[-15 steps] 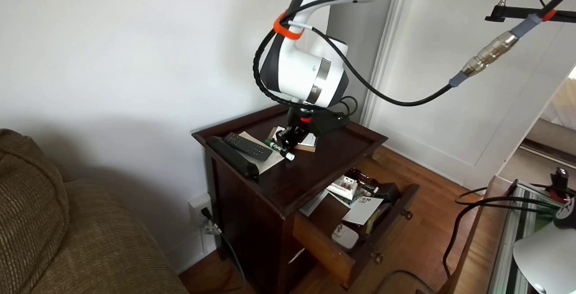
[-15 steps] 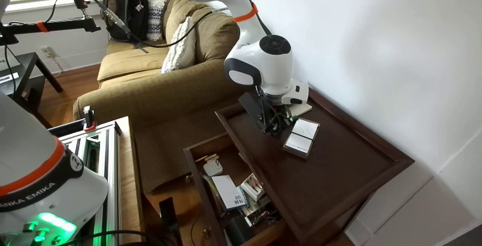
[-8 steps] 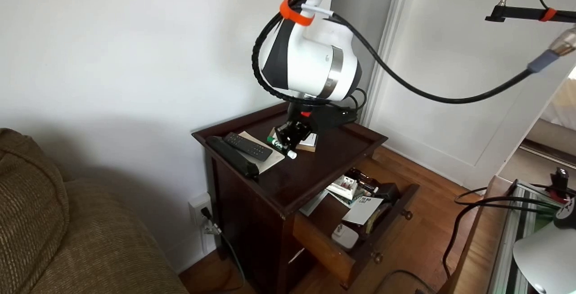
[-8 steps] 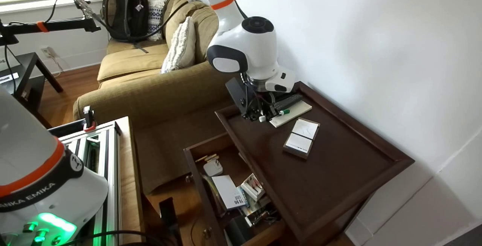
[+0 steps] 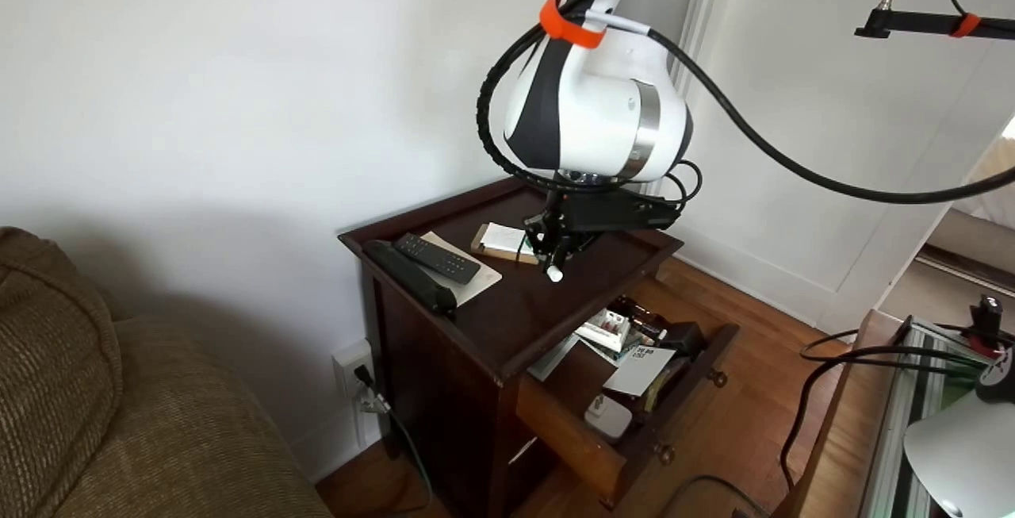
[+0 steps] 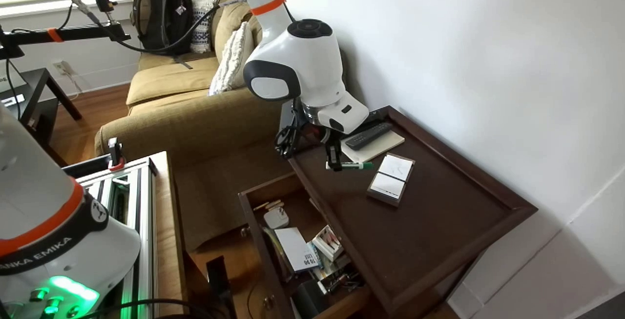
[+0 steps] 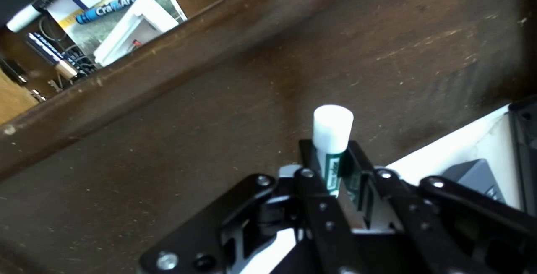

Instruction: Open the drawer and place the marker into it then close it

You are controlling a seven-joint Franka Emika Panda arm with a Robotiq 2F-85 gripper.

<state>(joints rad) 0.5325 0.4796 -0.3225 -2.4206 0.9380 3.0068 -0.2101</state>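
Since a second ago, arm (image 6: 312, 70) and marker (image 6: 359, 166) are shifting away from the card (image 6: 388, 144), toward the front edge of the surface (image 6: 439, 241), the edge above the drawer (image 5: 571, 435); the marker is also turning; the gripper (image 7: 330, 150) is hanging over the surface, nearer the front edge than the back one; its fingers (image 7: 308, 156) are gripping the marker, one on each side, with the white end sticking out past their tips in the wrist view; in an exterior view the green end is pointing toward the pad (image 6: 393, 166), which is lying near the middle of the surface; the remote (image 5: 436, 256) is resting on the card, toward the edge facing the sofa (image 5: 119, 423); a bar (image 5: 408, 276) is lying along that edge, just beside the remote.

The drawer is standing open under the front edge; it is holding a plug (image 5: 608, 423) near its sofa-side end, a white list (image 5: 638, 371) farther along, and a black box (image 6: 312, 299) toward the opposite front corner; a white tray (image 6: 327, 242) is lying near the list, on the side nearer the surface, in both exterior views.
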